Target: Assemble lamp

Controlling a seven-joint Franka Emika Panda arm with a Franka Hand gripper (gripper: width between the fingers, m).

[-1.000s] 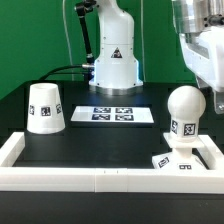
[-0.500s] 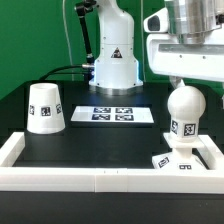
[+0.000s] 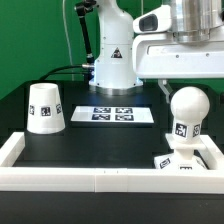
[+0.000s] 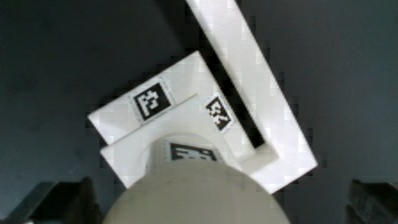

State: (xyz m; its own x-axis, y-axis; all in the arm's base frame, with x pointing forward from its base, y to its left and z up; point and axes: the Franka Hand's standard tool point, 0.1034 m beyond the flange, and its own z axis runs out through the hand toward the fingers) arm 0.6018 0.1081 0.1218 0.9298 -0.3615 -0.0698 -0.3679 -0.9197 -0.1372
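Since the bulb (image 3: pixel 187 108) already stands upright on the base (image 3: pixel 180 160), in the corner of the white frame (image 3: pixel 60 178) at the exterior view's right, my main worry is knocking it. If I bring the end effector (image 3: pixel 180 88) straight down and its fingers are not spread wider than the round head, a finger could land on the curve and push the bulb sideways, tipping it or dragging the base out of the corner. A grip taken too high on the round head could also slip, I judge, since the surface curves away.

From the wrist view I see the bulb (image 4: pixel 192 195) directly below the camera, with the base (image 4: pixel 169 105) pressed against the frame wall (image 4: pixel 249 60). Dark shapes at the picture's two edges look like the fingers (image 4: pixel 54 200), standing apart on either side of the bulb without touching it, so I read the end effector as spread and holding nothing.

In the exterior view the arm hangs over the bulb, wrist pointing down, its lower end level with the upper part of the head.

On the table (image 3: pixel 110 145), the shade (image 3: pixel 45 108) sits mouth down at the exterior view's left, well apart, with the marker board (image 3: pixel 112 114) between.
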